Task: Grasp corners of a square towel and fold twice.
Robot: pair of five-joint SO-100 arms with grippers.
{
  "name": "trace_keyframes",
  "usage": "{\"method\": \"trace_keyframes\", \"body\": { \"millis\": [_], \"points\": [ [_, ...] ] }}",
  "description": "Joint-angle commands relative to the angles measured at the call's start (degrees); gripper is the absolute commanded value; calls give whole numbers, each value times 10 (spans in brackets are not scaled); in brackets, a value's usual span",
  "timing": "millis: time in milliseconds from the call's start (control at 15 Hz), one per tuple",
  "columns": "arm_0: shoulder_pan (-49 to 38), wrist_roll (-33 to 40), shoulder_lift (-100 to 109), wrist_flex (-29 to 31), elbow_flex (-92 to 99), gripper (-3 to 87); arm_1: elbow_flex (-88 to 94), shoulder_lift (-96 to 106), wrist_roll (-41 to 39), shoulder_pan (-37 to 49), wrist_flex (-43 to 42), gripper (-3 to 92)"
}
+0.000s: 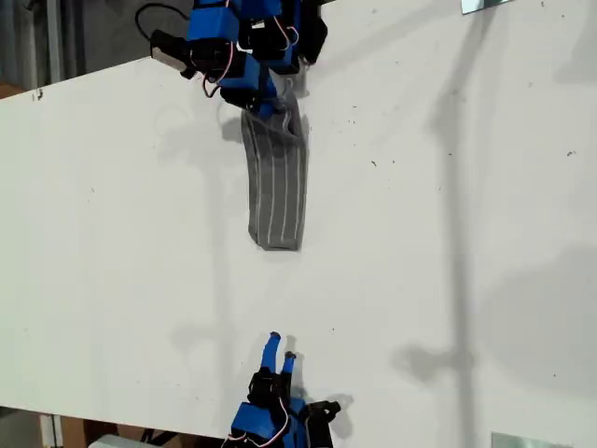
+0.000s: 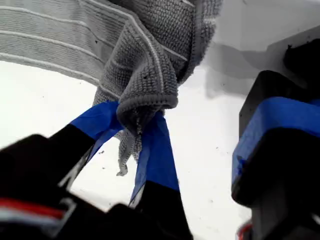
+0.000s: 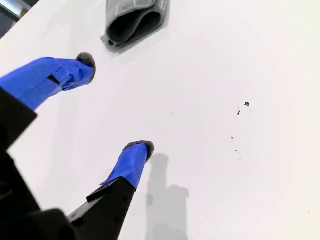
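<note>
Exterior view: the towel (image 1: 277,177) lies as a narrow folded strip on the white table (image 1: 448,233), left of the view's centre, running from the far edge toward the near side; its far end is bunched under my first gripper (image 1: 272,101); my second gripper (image 1: 279,349) sits at the near edge, well apart from the cloth.

First wrist view: my first gripper (image 2: 137,125) is clamped on a gathered wad of the towel (image 2: 145,75); whether that wad is a true corner cannot be told, since the fabric is crumpled.

Second wrist view: my second gripper (image 3: 114,102) stands with jaws spread and nothing between them; the rolled near end of the towel (image 3: 134,20) lies beyond its tips.

Handling: the cloth is judged light, soft and limp; it will sag and bunch; hold is best taken at a flat corner, pinching all layers.

Containers: none in view.
</note>
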Motion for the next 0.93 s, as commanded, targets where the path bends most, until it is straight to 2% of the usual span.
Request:
{"method": "trace_keyframes", "body": {
  "millis": [0,133,467,600,867],
  "points": [
    [5,-4,1,9,-3,304,-98,3,14,-10,56,-1],
    [4,-2,1,9,-2,304,-158,-47,-43,-6,40,-1],
    [10,-3,1,9,-2,308,-401,-299,-323,38,-82,-1],
    [11,-4,1,9,-2,311,-493,-399,-406,49,-117,-1],
    [11,-5,1,9,-2,323,-601,-542,-516,40,-161,-1]
  ]
}}
